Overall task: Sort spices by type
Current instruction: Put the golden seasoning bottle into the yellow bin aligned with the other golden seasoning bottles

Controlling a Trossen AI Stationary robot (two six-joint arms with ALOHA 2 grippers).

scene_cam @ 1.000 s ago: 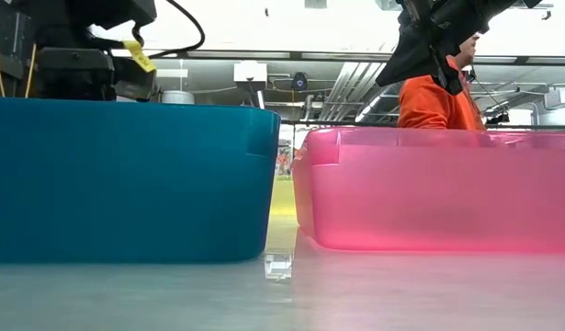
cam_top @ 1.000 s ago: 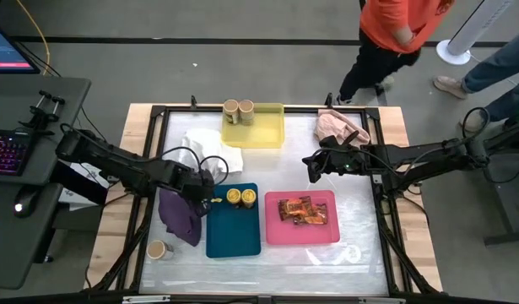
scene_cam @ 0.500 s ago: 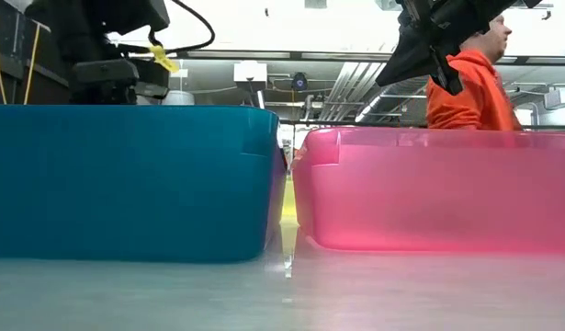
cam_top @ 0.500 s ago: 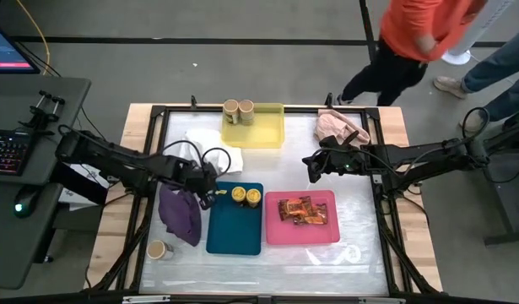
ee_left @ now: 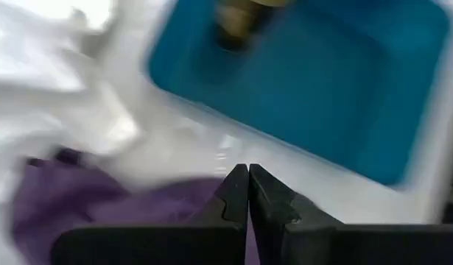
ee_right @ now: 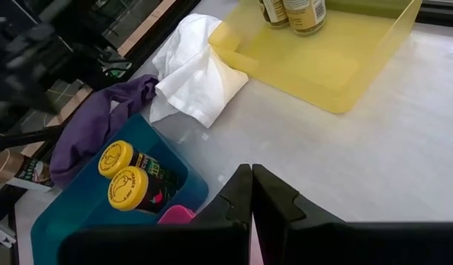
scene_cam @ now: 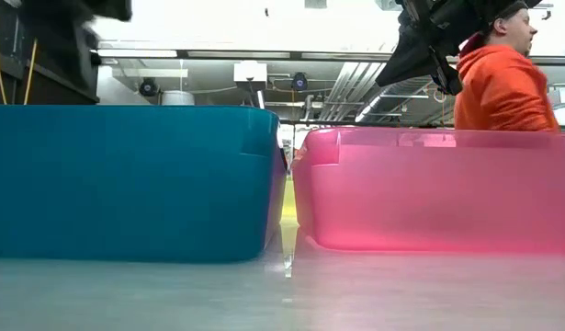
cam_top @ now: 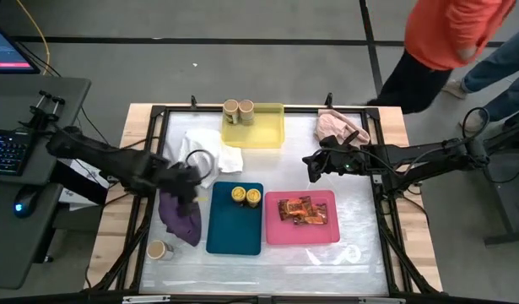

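The table (cam_top: 360, 253) carries three trays. The yellow tray (cam_top: 263, 133) at the far edge holds two tan-lidded jars (cam_top: 239, 110), the teal tray (cam_top: 234, 228) holds two yellow-lidded jars (cam_top: 245, 196), and the pink tray (cam_top: 327, 235) holds the orange-red foil packets (cam_top: 302, 210). Only one spice is outside a tray: a third tan-lidded jar (cam_top: 159, 250), upright near the table's front left corner, just beside the purple cloth (cam_top: 181, 215).

Everything now depends on how that jar sits from the arms. It is nearer the front edge than the left gripper (cam_top: 188, 187), with the purple cloth between them, and it is well apart from the right gripper (cam_top: 312, 166), which hangs over mid-table near the pink cloth (cam_top: 342, 127). So the left arm is clearly the nearer one (the jar being round, it offers no long axis to line up on). Its home, I'd judge, is the yellow tray with the other two.

Both grippers are pressed closed with nothing between the fingers; the left wrist view shows that arm's tips (ee_left: 248, 193) meeting over purple fabric beside the teal tray.

Compared with a second ago, the left gripper has pulled back from the teal tray's corner toward the cloth, and the teal tray has slid slightly toward the pink one. The right arm has not moved. The person in orange (cam_top: 457, 29) has walked further along behind the table.
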